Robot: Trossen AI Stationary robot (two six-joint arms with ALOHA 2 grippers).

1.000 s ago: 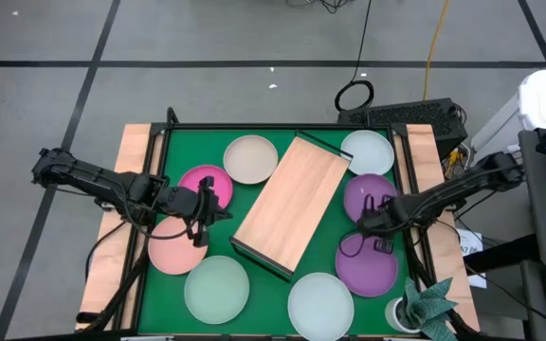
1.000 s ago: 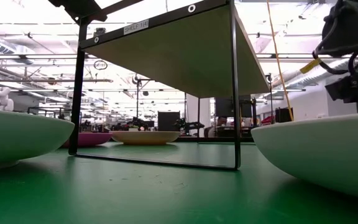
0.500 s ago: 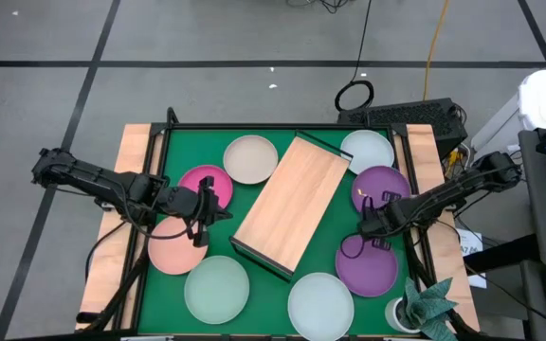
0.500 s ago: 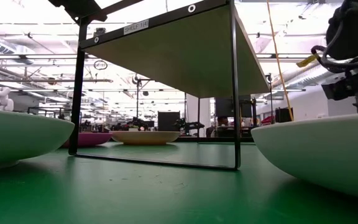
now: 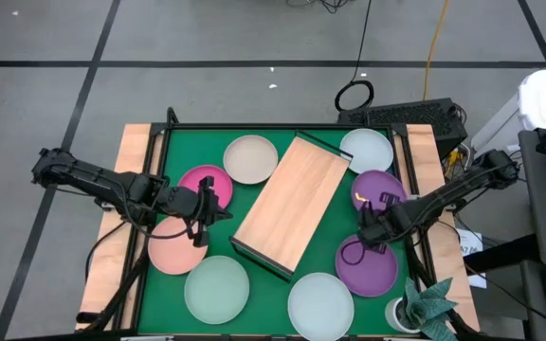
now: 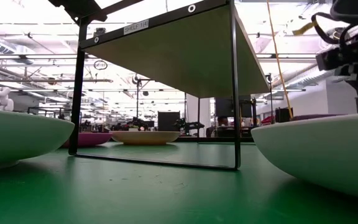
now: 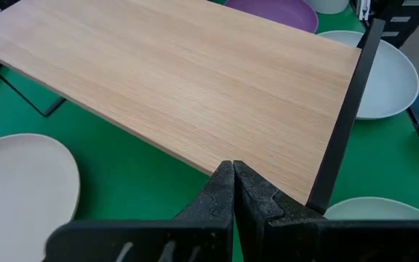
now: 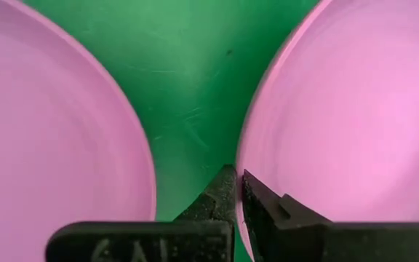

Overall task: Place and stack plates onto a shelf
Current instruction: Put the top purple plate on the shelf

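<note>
The wooden shelf point(image 5: 292, 202) stands slantwise on the green mat, with plates around it. These include cream point(image 5: 250, 158), magenta point(image 5: 205, 185), salmon point(image 5: 176, 244), mint point(image 5: 216, 289) and whitish point(image 5: 320, 305) plates. Two purple plates lie at the right, a far one point(image 5: 379, 189) and a near one point(image 5: 366, 267). My right gripper point(image 5: 368, 227) is between these two and shut on the far one. My left gripper point(image 5: 224, 208) hangs shut and holds nothing, between the magenta plate and the shelf's left edge point(image 7: 195, 156). My right gripper pinches the far purple plate's rim point(image 8: 241, 164) on its near side. One finger point(image 8: 262, 200) is inside the plate and the other is outside, over the mat. The fingers come steeply from above. How far that edge is raised, I cannot tell.
A whitish-blue plate point(image 5: 367, 152) lies at the far right corner. A green paper plant point(image 5: 429, 308) stands at the near right corner. The shelf's thin dark frame legs point(image 6: 234, 87) stand on the mat. Green mat shows in the gap between the two purple plates point(image 8: 195, 94).
My right gripper has shut on the far purple plate's rim, turned a little and risen. That plate has shifted slightly toward the table's far right. My left gripper has kept still.
</note>
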